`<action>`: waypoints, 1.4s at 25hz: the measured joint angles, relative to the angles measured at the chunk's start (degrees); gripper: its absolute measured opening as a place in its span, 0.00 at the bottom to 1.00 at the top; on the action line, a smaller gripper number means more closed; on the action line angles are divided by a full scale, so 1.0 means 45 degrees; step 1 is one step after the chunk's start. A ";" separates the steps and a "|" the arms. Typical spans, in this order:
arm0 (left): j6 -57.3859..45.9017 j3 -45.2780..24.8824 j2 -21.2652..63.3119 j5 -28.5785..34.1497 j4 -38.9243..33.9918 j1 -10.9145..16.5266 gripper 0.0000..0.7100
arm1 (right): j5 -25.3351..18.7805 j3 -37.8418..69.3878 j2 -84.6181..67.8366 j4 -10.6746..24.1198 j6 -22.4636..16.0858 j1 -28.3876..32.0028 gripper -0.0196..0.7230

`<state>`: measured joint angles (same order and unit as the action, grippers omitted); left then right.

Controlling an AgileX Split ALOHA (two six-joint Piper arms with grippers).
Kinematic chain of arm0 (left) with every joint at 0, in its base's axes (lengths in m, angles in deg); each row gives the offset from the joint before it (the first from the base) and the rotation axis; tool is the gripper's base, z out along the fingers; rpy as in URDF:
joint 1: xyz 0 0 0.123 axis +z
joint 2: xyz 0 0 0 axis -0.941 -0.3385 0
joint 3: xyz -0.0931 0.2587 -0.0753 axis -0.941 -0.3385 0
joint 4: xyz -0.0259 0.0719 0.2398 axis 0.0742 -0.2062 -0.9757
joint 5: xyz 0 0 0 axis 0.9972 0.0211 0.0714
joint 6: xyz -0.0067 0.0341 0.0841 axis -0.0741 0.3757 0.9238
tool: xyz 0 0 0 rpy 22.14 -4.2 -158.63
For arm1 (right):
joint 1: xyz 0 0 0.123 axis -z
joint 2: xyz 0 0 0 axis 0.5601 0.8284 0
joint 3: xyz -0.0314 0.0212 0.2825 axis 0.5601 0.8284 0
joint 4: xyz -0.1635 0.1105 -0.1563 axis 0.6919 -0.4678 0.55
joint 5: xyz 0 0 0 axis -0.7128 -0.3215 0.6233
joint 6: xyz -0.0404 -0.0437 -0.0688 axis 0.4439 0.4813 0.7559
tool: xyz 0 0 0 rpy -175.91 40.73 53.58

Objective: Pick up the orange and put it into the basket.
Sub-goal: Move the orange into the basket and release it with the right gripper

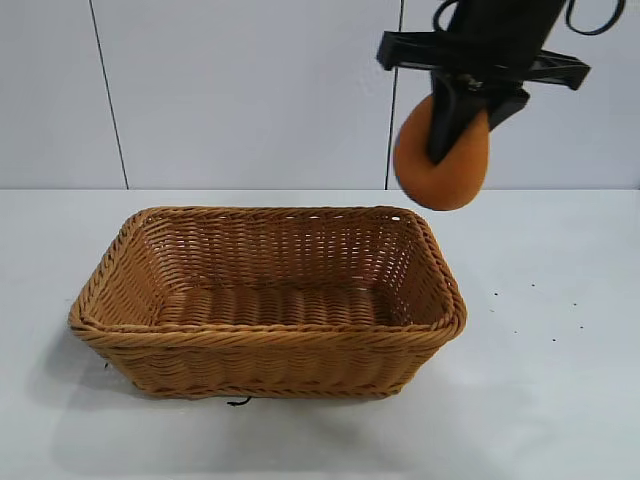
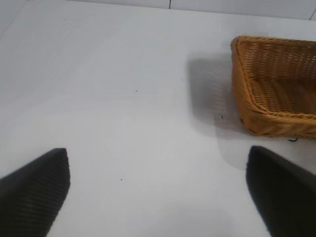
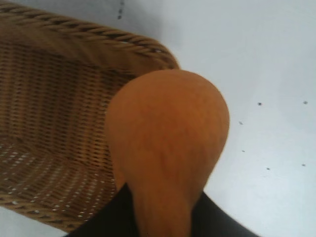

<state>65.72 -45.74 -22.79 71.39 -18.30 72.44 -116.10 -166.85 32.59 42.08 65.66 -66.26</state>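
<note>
Our right end effector (image 1: 462,125) holds the orange (image 1: 443,160) tight, high above the basket's (image 1: 265,335) right corner. Our left end effector (image 2: 158,190) waits wide apart. Dropped here, the orange might hit the rim and roll onto the desk (image 1: 560,380).

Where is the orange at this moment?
In the exterior view, the orange hangs in the right gripper, in the air above the basket's far right corner.

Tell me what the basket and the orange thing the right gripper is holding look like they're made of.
The basket: woven wicker or rattan, tan-brown, slightly glossy; the strands and braided rim show plainly. The orange, held above the table by the right gripper: matte, dull and smooth with no peel dimples, pear-shaped, so probably a foam or soft plastic replica, though the look alone cannot settle which.
</note>
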 joint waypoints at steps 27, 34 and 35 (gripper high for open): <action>0.0000 0.0000 0.0000 0.0000 0.0000 0.0000 0.98 | 0.0714 -0.1461 0.3912 -0.0015 -0.0487 -0.0522 0.85; 0.0000 0.0000 0.0000 -0.0013 0.0000 0.0000 0.98 | -0.2245 -0.4909 0.3637 0.0597 -0.0499 -0.0522 0.93; 0.0000 0.0000 0.0000 -0.0013 0.0000 0.0000 0.98 | -0.2512 -0.5341 0.3625 0.0850 -0.0537 -0.0522 0.93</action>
<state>65.72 -45.74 -22.79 71.34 -18.30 72.44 -127.40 -190.89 48.91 45.91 63.25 -68.61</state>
